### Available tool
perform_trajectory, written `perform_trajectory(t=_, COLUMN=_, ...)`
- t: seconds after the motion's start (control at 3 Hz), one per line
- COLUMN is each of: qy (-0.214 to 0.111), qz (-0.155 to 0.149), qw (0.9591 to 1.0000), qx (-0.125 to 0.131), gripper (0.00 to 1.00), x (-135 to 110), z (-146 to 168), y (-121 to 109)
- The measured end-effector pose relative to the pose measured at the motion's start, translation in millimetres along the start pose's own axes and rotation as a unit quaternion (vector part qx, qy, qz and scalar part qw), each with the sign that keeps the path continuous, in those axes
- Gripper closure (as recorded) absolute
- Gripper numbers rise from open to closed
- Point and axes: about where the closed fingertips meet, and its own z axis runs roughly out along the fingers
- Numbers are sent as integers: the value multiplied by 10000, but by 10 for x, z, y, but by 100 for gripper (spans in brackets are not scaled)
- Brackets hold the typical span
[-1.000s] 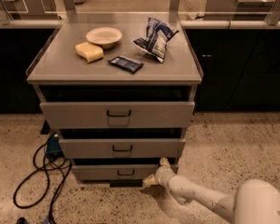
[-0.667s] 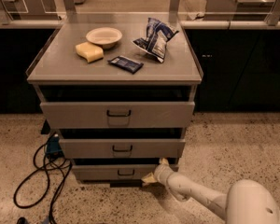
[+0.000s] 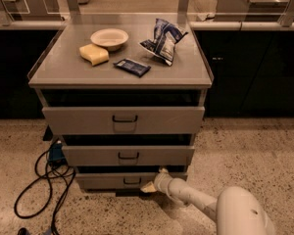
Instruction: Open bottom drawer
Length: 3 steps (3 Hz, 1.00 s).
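Note:
The grey cabinet has three drawers. The bottom drawer (image 3: 108, 181) is the shallowest panel, low near the floor, with a small black loop handle (image 3: 132, 181) at its centre. It stands out slightly from the cabinet, with a dark gap above it. My gripper (image 3: 155, 180) is at the right part of that drawer's front, just right of the handle, on the end of my white arm (image 3: 206, 204) that comes in from the lower right.
The middle drawer (image 3: 128, 155) and tall top drawer (image 3: 123, 120) sit above. On the cabinet top are a white bowl (image 3: 109, 37), a yellow sponge (image 3: 94, 54), a dark packet (image 3: 132, 66) and a blue chip bag (image 3: 162, 39). Black cables (image 3: 41, 180) lie on the floor at left.
My gripper and arm have shifted slightly left along the bottom drawer's front, towards the handle. The drawers look the same.

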Motion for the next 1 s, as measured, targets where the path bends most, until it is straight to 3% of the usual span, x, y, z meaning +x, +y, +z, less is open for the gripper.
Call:
perform_trajectory(t=0.67, qy=351, qz=9, qw=9993, qx=132, gripper=0, x=147, z=-89, y=-82)
perform_trajectory(t=1.0, qy=351, qz=9, qw=9993, qx=132, gripper=0, x=126, z=-86, y=-71)
